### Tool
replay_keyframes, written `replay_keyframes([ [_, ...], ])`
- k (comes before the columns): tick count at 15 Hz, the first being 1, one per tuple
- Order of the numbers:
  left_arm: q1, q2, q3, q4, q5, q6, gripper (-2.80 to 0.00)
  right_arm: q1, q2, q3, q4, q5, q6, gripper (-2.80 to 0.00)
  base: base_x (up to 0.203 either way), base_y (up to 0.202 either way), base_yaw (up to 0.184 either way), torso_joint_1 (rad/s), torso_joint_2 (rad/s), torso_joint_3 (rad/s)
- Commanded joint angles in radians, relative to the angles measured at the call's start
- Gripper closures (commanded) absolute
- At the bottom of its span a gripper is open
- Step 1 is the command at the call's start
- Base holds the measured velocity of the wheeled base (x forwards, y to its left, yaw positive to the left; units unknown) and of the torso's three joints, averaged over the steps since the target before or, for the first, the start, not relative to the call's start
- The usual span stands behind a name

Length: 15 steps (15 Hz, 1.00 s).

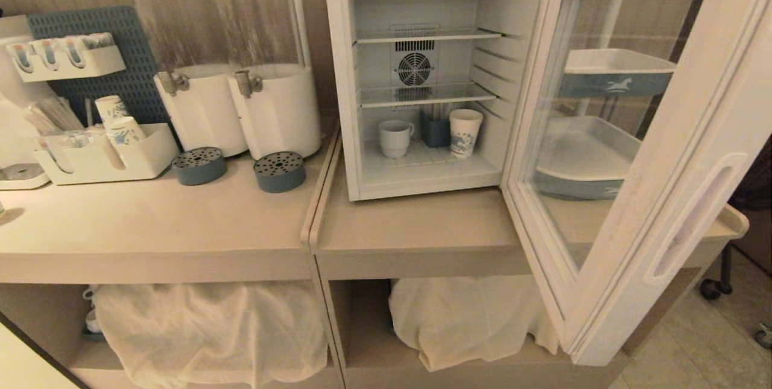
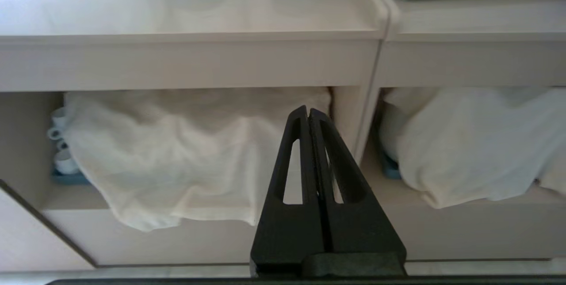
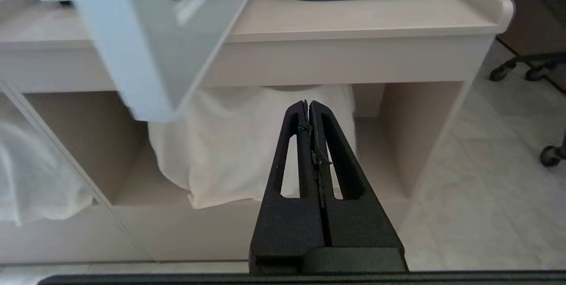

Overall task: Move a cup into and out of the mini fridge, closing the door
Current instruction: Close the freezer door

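two cups (image 1: 395, 137) in mini fridge (image 1: 344, 87)

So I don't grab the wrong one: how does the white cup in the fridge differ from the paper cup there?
The cup is squat, plain white, with a handle; the paper cup is taller, tapered, handleless, with blue print. Both stand upright on the mini fridge floor.

White cup (image 1: 395, 138) on mini fridge (image 1: 422, 184) floor, door (image 1: 627, 154) open

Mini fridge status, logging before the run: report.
Both end effectors shut, moving. Cup inside mini fridge. Door wide open, nothing blocking.
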Motion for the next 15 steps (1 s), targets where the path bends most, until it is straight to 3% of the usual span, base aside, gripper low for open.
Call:
replay_keyframes([
  [1, 0.0, 0.0, 0.002, -0.001, 0.0, -0.003, 0.0, 0.001, 0.001, 0.0, 0.001, 0.001, -0.001, 0.0, 0.0, -0.149, -0.014, 0.008, 0.01, 0.006],
  [12, 0.002, 0.0, 0.002, -0.001, 0.001, -0.013, 0.0, 0.0, 0.002, 0.003, -0.04, -0.012, 0.046, 0.0, 0.0, -0.008, 0.0, 0.0, 0.0, 0.0],
  [15, 0.0, 0.0, 0.002, -0.001, 0.001, -0.013, 0.0, 0.0, 0.024, -0.243, 0.054, 0.04, 0.045, 0.0, 0.0, 0.0, 0.0, 0.0, 0.0, 0.0],
])
